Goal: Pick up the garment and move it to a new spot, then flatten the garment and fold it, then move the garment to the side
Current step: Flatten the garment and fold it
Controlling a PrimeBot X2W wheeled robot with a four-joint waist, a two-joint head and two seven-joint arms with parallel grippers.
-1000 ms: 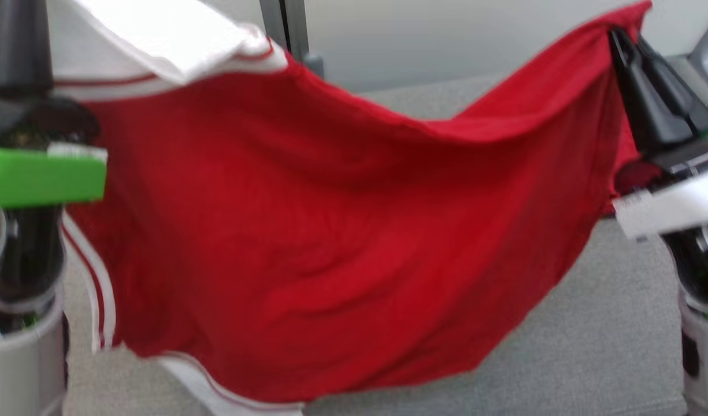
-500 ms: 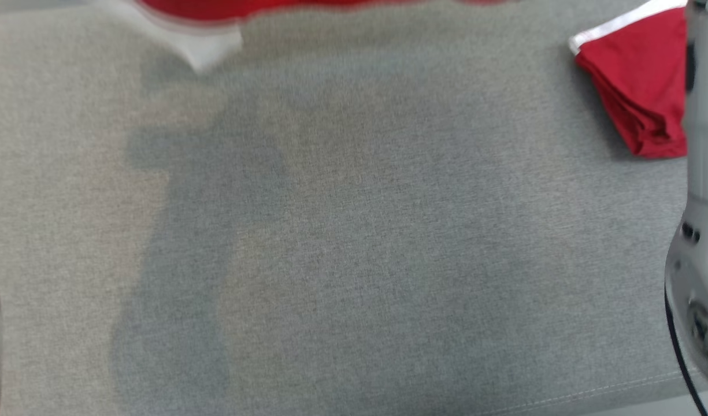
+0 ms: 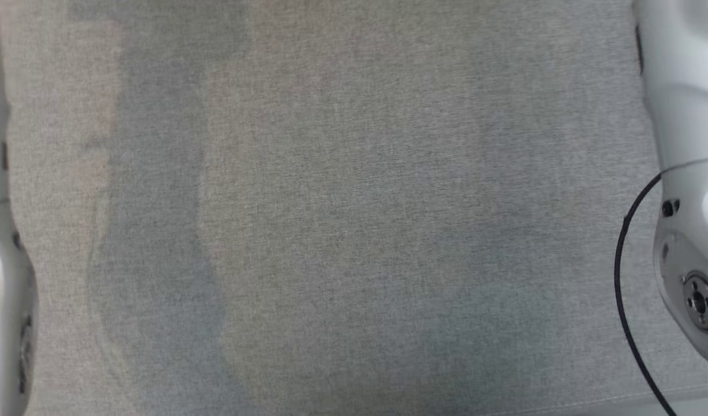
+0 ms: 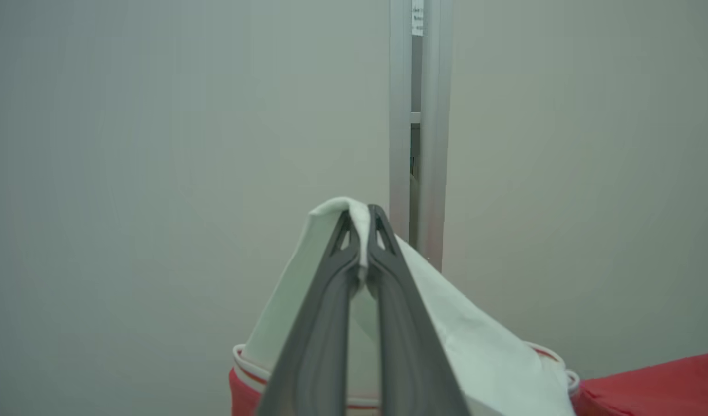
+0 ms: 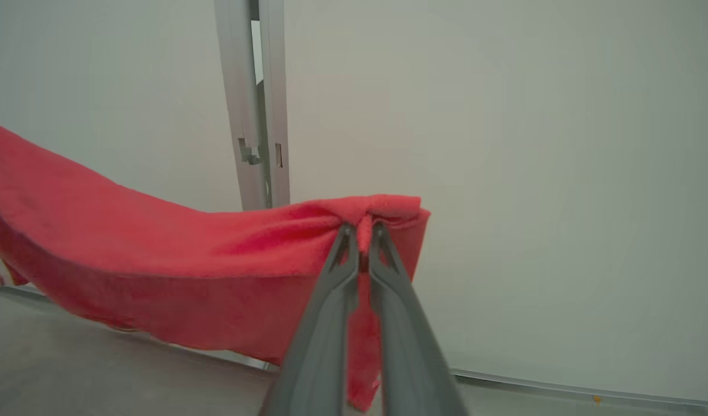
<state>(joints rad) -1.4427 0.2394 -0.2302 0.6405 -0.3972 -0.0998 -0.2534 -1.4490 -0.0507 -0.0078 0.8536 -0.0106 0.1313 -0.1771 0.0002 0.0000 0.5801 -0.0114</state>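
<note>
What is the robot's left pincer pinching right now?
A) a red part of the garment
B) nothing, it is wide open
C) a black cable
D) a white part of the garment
D: in the left wrist view the left pincer is shut on a white fold of the garment, whereas the right pincer pinches red cloth.

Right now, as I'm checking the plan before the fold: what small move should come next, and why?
Probably lower the left gripper and right gripper together, laying the garment onto the grey surface. The left is shut on its white part, the right on a red edge, and the garment hangs stretched between them, not yet laid flat.
</note>
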